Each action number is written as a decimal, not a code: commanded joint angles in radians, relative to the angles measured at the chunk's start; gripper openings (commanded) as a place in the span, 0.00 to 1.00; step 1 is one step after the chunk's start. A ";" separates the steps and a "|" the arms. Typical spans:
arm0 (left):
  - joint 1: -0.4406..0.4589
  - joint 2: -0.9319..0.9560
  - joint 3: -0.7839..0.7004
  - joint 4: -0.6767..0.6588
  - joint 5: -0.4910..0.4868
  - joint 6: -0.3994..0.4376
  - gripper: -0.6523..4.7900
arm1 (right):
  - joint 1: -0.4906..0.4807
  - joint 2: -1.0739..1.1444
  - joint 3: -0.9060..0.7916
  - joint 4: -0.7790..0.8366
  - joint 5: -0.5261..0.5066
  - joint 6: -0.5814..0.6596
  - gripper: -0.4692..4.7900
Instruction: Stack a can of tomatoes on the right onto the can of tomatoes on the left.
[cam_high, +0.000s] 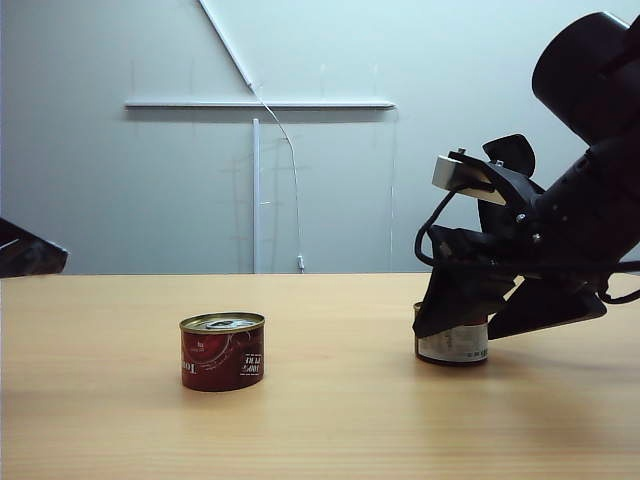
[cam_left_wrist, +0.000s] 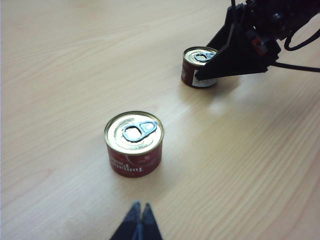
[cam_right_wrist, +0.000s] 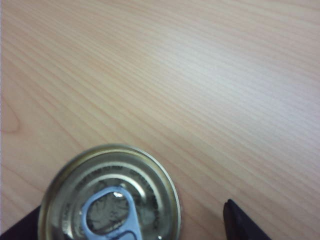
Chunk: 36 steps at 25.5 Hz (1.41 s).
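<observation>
The left can of tomatoes (cam_high: 222, 352) (cam_left_wrist: 134, 144) stands upright on the wooden table, red label, pull-tab lid. The right can of tomatoes (cam_high: 452, 343) (cam_left_wrist: 197, 65) (cam_right_wrist: 109, 197) also stands on the table, partly hidden behind my right gripper (cam_high: 480, 318) (cam_left_wrist: 235, 50) (cam_right_wrist: 132, 207). That gripper is open and tilted down over the right can, one finger on each side. One finger (cam_right_wrist: 240, 225) stands clearly apart from the lid. My left gripper (cam_left_wrist: 140, 207) is shut and empty, hovering short of the left can.
The wooden table (cam_high: 320, 430) runs the whole width of the exterior view, with a grey wall (cam_high: 120, 180) behind it. A dark part of the left arm (cam_high: 30, 252) shows at the far left edge. A black cable (cam_left_wrist: 300, 66) trails from the right arm.
</observation>
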 joint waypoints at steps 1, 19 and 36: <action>0.001 0.001 0.003 0.006 0.002 0.000 0.11 | 0.001 -0.007 0.004 0.038 -0.027 -0.003 0.52; 0.001 0.000 0.003 0.005 0.001 0.000 0.11 | 0.326 0.010 0.150 0.106 -0.043 -0.035 0.09; 0.001 0.000 0.003 0.006 0.002 0.000 0.11 | 0.376 0.150 0.277 0.010 -0.024 -0.090 0.09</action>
